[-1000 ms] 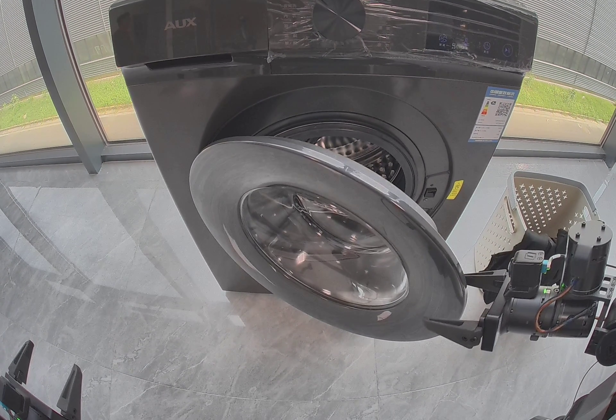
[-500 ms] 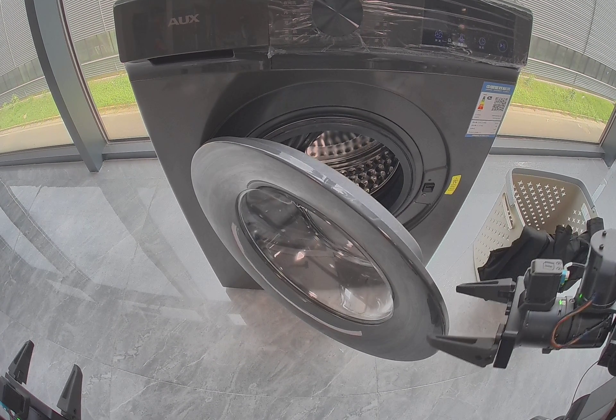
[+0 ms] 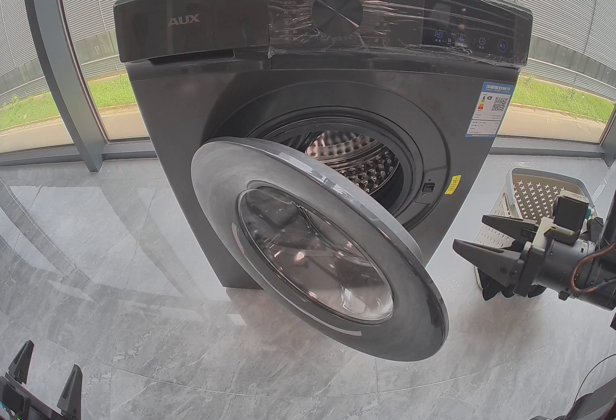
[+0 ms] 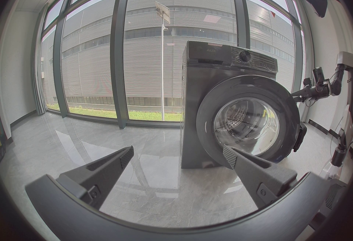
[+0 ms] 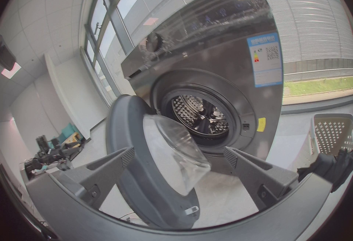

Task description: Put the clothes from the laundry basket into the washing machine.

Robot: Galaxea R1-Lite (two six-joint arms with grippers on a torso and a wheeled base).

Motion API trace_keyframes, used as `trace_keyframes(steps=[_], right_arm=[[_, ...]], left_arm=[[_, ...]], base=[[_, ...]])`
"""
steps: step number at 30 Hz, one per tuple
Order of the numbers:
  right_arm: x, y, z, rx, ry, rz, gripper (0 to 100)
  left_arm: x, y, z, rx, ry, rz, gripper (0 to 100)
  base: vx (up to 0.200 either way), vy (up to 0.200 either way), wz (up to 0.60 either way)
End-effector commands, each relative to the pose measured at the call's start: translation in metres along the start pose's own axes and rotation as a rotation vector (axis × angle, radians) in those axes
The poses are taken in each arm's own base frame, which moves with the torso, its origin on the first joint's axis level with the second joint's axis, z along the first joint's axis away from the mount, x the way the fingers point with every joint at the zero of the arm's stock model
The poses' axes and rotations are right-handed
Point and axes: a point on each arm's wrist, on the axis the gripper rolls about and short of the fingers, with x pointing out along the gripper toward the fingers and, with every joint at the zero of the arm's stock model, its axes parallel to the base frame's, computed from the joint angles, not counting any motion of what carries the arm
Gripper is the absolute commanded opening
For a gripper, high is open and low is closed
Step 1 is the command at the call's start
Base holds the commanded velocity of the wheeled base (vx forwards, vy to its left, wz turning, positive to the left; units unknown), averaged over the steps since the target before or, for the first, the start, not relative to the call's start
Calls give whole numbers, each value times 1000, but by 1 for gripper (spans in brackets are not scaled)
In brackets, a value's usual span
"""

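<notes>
Logged the right gripper (image 3: 468, 231) hanging just in front of the laundry basket (image 3: 545, 176), fingers spread wide with nothing between them, tips aimed across at the washing machine (image 3: 192, 120) rather than at the load. Found the clothes (image 5: 332, 170), a dark bunched heap, slumped at the basket's near side, the basket itself on the floor just to the right of the machine. Placed the heap, from the right wrist view, well off the line the fingers point along, back beside the wrist. Could make out no long axis in it, only a lump with folds. Noted the door (image 3: 410, 306) standing wide open toward the robot and the drum (image 3: 350, 152) exposed, bare steel as far as can be seen. Spotted the left gripper (image 3: 50, 358) low on the robot's left, fingers likewise apart and empty, well apart from the basket with the door in between. Judged the right arm far the nearer, so the pick falls to it. Reckoned the next move calls for turning the tips away from the machine and down onto the heap before closing.
</notes>
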Motion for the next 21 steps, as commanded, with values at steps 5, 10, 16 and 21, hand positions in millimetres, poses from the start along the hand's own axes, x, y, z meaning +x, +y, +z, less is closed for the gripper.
trace_keyframes(steps=[5, 10, 16, 21], right_arm=[[26, -23, -26, 25, 125, -132, 100], [24, -22, -51, -13, 232, -125, 100], [19, -10, -63, -22, 281, -72, 100], [14, 4, -67, -34, 287, 15, 100]], left_arm=[[0, 0, -5, -1, 1, 0, 100], [0, 0, -5, -1, 1, 0, 100], [0, 0, -5, -1, 1, 0, 100], [0, 0, -5, -1, 1, 0, 100]], base=[[0, 0, 0], [0, 0, 0], [0, 0, 0], [0, 0, 0]])
